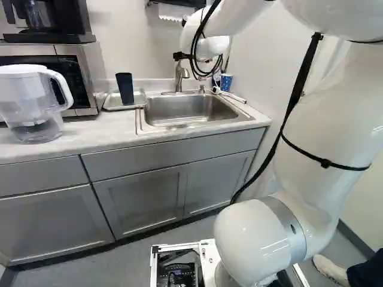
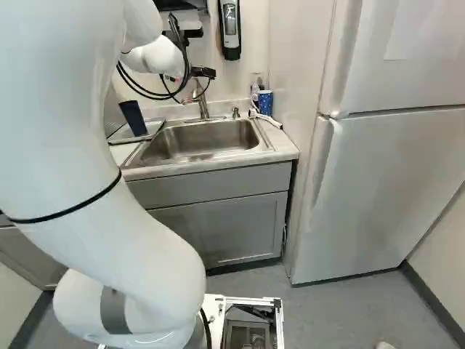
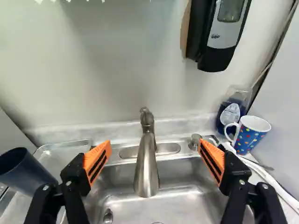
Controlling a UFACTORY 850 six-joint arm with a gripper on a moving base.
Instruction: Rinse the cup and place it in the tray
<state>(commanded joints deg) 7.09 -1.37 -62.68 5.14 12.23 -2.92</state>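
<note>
Cup (image 1: 125, 88) is parked in the tray (image 1: 140, 98), upper left of the left base view; gripper (image 2: 204, 72) is spread pretty wide, faucet (image 3: 146, 170) framed ahead; print can be spotted on the dispenser (image 2: 230, 27), upper middle of the right base view, plus a label on the blue bottle (image 3: 231, 114).

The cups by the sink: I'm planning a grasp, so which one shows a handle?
The spotted blue mug beside the soap bottle: a white handle loops from its side. The dark cup on the metal tray shows none.
</note>
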